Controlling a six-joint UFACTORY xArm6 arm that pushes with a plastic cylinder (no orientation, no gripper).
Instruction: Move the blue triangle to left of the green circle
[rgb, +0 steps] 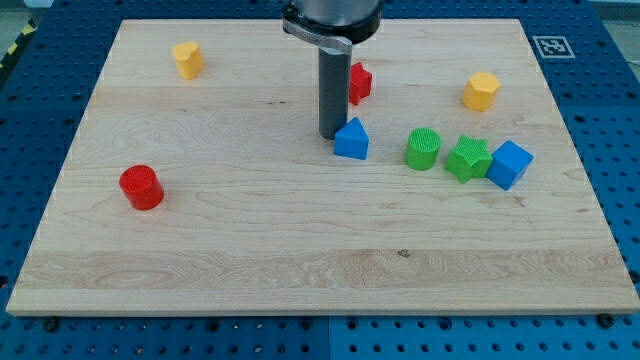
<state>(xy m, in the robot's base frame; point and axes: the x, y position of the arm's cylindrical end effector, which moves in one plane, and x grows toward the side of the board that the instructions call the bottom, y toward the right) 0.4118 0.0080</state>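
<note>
The blue triangle (351, 140) lies near the board's middle, toward the view's top. The green circle (423, 149) stands a short way to its right, with a gap between them. My tip (331, 135) is at the triangle's upper left edge, touching or nearly touching it. The dark rod rises from there to the view's top.
A green star (467, 158) and a blue cube (510, 164) sit right of the green circle. A red block (360, 82) is partly behind the rod. A yellow hexagon (481, 91), a yellow block (187, 59) and a red cylinder (141, 187) lie on the wooden board (300, 250).
</note>
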